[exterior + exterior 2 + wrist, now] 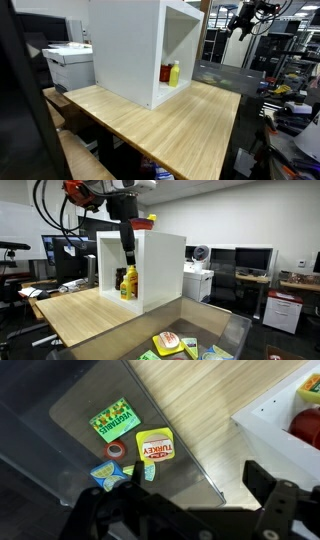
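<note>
In an exterior view, I see my gripper (243, 20) hanging high, past the white cabinet (128, 45). In an exterior view, the gripper (128, 262) hangs above the bin (232, 330). Wrist view: jaws spread wide, empty; the turkey pack (155, 450) lies in the bin, beside 1 green pack (115, 422).

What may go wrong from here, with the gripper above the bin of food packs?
The open gripper hangs above the bin. The turkey can, vegetables pack and blue pack lie close together, so a grasp might nudge a neighbour. Coming down, it might also clip the white cabinet.
</note>
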`<state>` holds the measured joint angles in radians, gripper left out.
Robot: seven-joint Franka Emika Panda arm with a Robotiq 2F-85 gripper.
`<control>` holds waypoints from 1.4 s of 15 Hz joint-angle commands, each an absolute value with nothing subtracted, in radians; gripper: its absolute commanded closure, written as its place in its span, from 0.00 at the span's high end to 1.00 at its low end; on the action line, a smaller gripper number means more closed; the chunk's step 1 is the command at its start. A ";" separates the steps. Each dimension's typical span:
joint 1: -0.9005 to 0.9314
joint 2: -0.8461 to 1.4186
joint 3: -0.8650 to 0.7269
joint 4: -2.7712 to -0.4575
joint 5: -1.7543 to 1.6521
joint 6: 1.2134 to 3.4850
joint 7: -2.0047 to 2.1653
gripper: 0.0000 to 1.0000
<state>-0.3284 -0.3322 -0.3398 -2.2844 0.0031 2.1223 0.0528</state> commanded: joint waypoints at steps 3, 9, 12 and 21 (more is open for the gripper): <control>-0.366 -0.241 -0.352 -2.233 -0.004 2.185 0.120 1.00; -0.387 -0.151 -0.373 -2.184 -0.006 2.252 0.174 1.00; -0.390 -0.117 -0.378 -2.162 -0.011 2.264 0.194 1.00; -0.384 -0.018 -0.387 -2.103 -0.015 2.283 0.228 1.00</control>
